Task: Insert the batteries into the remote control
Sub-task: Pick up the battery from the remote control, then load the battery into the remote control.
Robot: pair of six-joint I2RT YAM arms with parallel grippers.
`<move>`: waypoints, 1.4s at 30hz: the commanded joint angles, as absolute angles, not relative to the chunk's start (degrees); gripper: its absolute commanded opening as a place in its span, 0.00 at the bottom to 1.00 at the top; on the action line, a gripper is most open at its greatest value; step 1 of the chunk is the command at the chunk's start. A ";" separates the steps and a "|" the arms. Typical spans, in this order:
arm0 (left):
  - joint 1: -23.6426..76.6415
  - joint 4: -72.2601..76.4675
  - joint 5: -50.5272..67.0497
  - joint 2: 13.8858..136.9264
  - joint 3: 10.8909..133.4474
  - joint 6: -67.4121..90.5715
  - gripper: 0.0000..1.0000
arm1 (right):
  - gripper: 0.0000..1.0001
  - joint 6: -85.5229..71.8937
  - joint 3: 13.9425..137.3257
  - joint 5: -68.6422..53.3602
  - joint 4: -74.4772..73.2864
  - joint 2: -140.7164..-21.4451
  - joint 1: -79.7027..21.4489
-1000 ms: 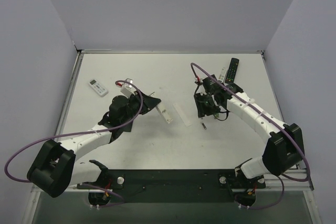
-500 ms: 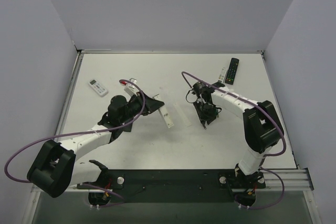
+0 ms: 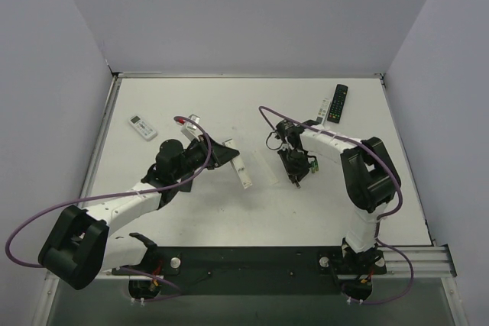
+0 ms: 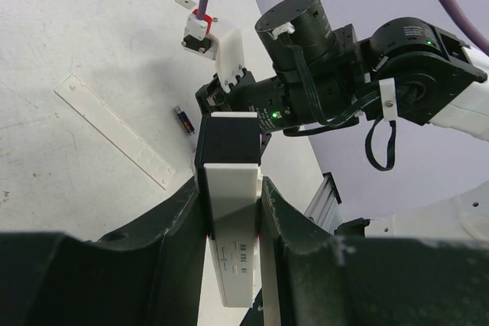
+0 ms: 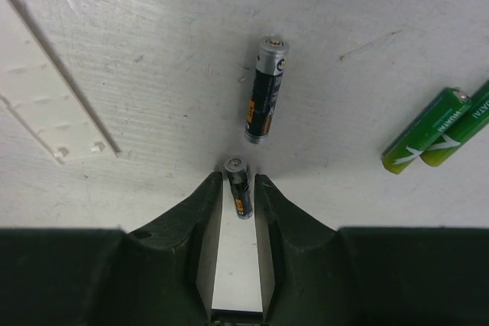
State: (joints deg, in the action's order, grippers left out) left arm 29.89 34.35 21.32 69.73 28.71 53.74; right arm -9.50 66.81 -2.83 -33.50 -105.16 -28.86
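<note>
2 pincers for you: left pincer (image 4: 229, 196) clamps the white remote (image 4: 228, 146); right pincer (image 5: 238, 181) is closing on 1 dark battery (image 5: 238, 169), second dark battery (image 5: 264, 89) just beyond.

Small white remote (image 3: 143, 127) lies far-left on table (image 3: 229, 211); black remote (image 3: 338, 103) far-right, well apart

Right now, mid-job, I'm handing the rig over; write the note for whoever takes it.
Left pincer: shut on the white remote.
Right pincer: closing on a dark battery.
On the table: a second dark battery just ahead of it, two green batteries to its right, cover strip to its left.
Done: remote gripped.
Left: load batteries; none visibly in the remote.
</note>
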 commanded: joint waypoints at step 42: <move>31.11 55.72 17.75 72.86 31.03 66.00 0.00 | 0.00 -11.95 62.32 -12.13 -5.98 -66.97 -48.42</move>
